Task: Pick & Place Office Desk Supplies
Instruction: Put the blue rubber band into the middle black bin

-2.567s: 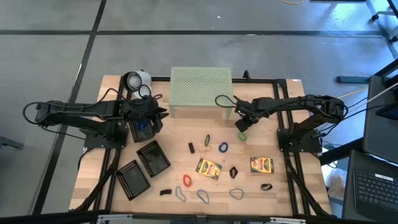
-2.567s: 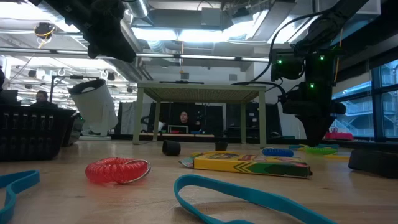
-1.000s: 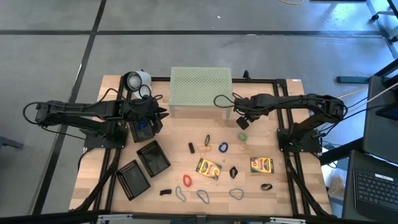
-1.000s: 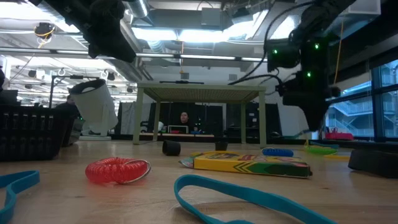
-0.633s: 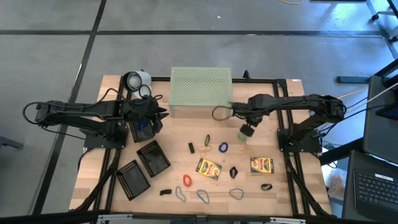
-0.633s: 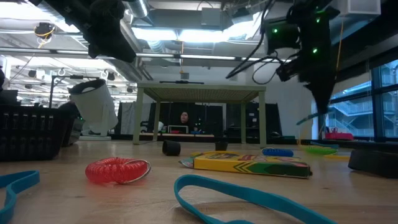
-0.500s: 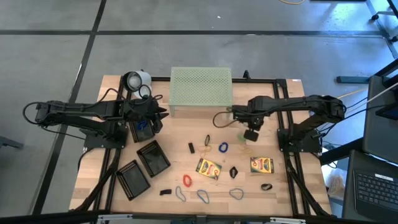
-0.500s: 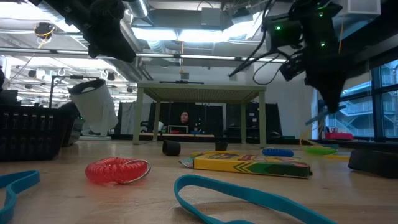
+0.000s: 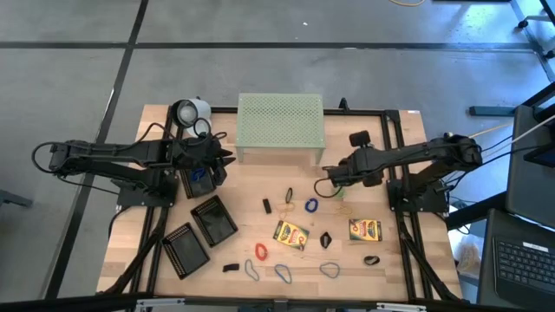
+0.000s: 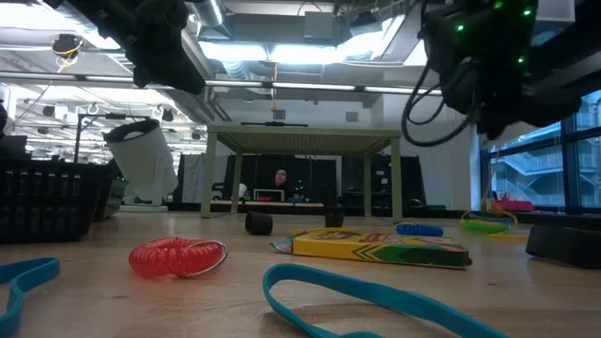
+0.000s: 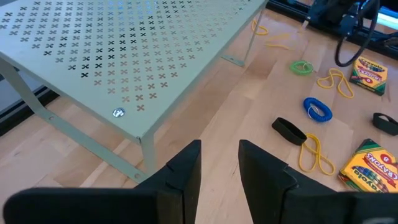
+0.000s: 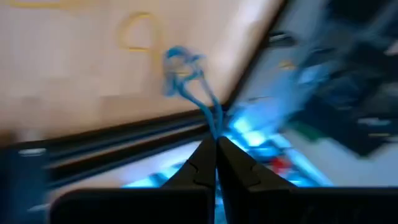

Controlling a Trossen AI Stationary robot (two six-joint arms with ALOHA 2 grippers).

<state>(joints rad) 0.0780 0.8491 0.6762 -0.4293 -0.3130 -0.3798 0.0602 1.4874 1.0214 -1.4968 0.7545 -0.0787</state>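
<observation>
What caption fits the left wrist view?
Left end effector hovers before the pale-green perforated stand, supplies scattered beyond.

Place: a robotics lab or workshop.
Floor: bare grey concrete (image 9: 260, 69) with dark seams.
Desk: a wooden desk (image 9: 381, 269) in a black frame.
Ceiling: open ducts and strip lights (image 10: 282, 47).
Background: a person seated at a screen (image 10: 278, 178).

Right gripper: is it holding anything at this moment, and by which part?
Yes. The right gripper is shut on a thin blue rubber band, pinched at one end of its loop; the rest dangles free beyond the fingertips. The left gripper holds nothing.
</observation>
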